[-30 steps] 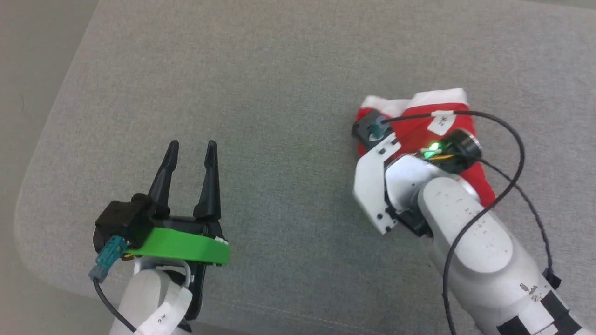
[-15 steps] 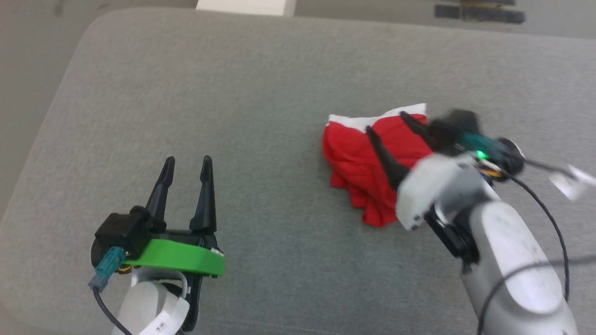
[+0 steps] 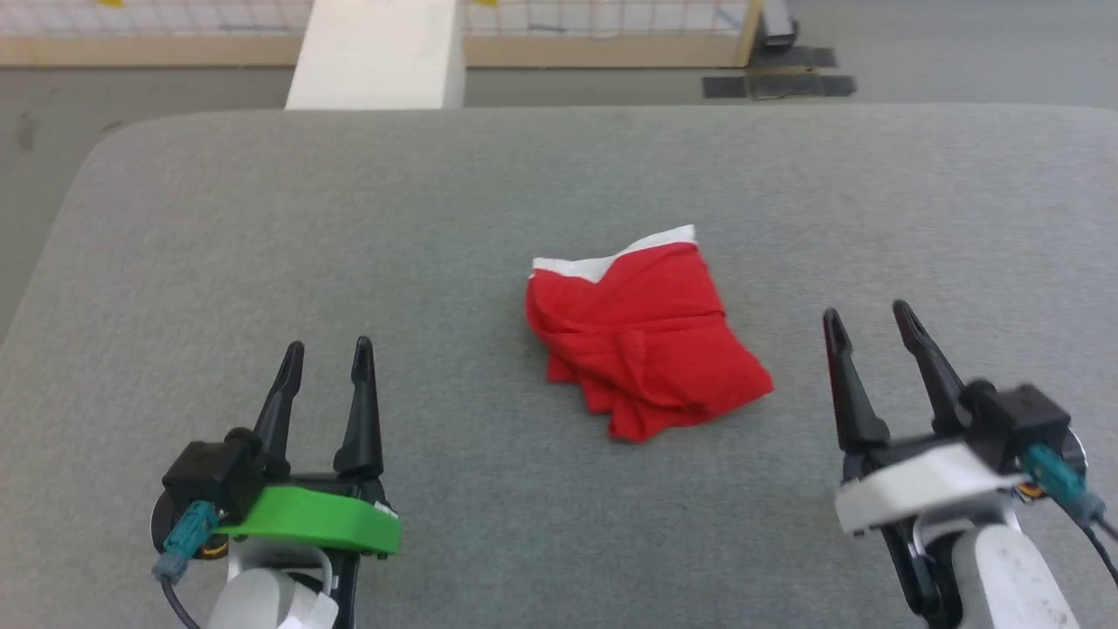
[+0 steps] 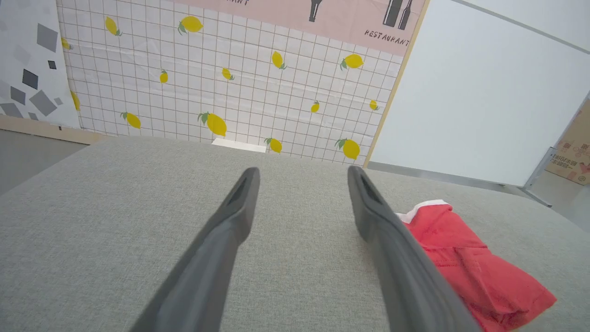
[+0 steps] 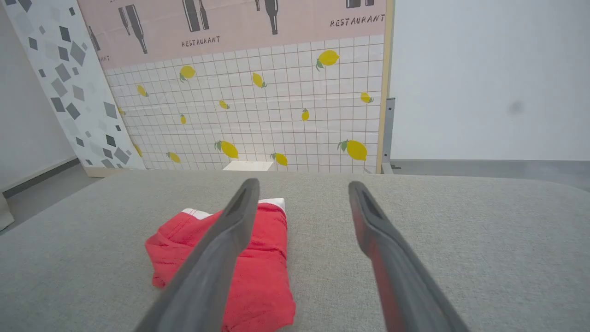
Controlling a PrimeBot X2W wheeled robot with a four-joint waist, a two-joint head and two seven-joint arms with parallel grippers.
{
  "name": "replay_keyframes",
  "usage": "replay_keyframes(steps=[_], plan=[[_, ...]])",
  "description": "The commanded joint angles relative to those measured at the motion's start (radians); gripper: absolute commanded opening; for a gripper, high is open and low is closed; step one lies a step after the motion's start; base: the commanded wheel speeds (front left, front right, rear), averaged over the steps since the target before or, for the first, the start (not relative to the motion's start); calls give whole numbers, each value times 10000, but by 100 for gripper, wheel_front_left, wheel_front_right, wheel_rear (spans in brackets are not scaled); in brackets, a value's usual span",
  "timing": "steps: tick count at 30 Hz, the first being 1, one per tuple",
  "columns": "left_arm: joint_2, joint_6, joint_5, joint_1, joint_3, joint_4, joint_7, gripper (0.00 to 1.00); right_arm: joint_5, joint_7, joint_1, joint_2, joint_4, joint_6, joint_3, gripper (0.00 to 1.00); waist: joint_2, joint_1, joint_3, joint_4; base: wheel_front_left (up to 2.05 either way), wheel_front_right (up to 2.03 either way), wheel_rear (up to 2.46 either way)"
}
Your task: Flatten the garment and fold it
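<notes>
The garment [image 3: 642,345] lies on the grey padded surface [image 3: 437,218], a little right of the middle in the head view, and nothing touches it. It is a compact red bundle, folded over itself in several layers, with creases across the middle. A narrow white strip shows along its far edge (the edge away from the robot). Its near edge is uneven, and some layers stick out below the others.

The left gripper [image 3: 328,345] is at the lower left of the head view, well apart from the garment. Its two dark fingers point away from the robot and the jaws are spread, with only the grey surface showing between them. In the left wrist view the fingers [image 4: 221,249] frame bare fabric of the surface, and the garment sits to the right, partly hidden behind the right finger.

The right gripper [image 3: 865,311] is at the lower right of the head view, near the garment but apart from it, with a strip of grey surface between them. Its jaws are also spread and hold nothing. In the right wrist view the garment lies to the left, behind the left finger.

Beyond the surface stands a wall panel [image 4: 207,92] with a grid pattern and yellow lemons, and a pale block [image 3: 376,52] is on the floor before it.
</notes>
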Motion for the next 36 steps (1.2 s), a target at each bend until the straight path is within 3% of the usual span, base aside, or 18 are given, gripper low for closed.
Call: replay_keyframes(steps=[1,11,31,34,36], plan=[[-16,-63,105,164,37,31,-38,100,-159,-213,184,29,4,-13,-72,100,0,1,-275,-311,0,0,0],[-16,-66,268,486,246,190,-38,100,-695,-727,1221,31,-321,-13,-862,100,0,1,-434,-416,0,0,0],[-16,-69,325,496,161,217,-38,100,-623,-746,1455,31,-427,-13,-751,100,0,1,-318,-352,0,0,0],[-16,-69,327,484,155,185,-38,100,203,-621,1264,31,-145,-13,-549,100,0,1,-228,-337,0,0,0],[-16,-70,350,441,164,146,-38,100,1363,-162,900,31,89,-13,-426,100,0,1,-117,-324,0,0,0]])
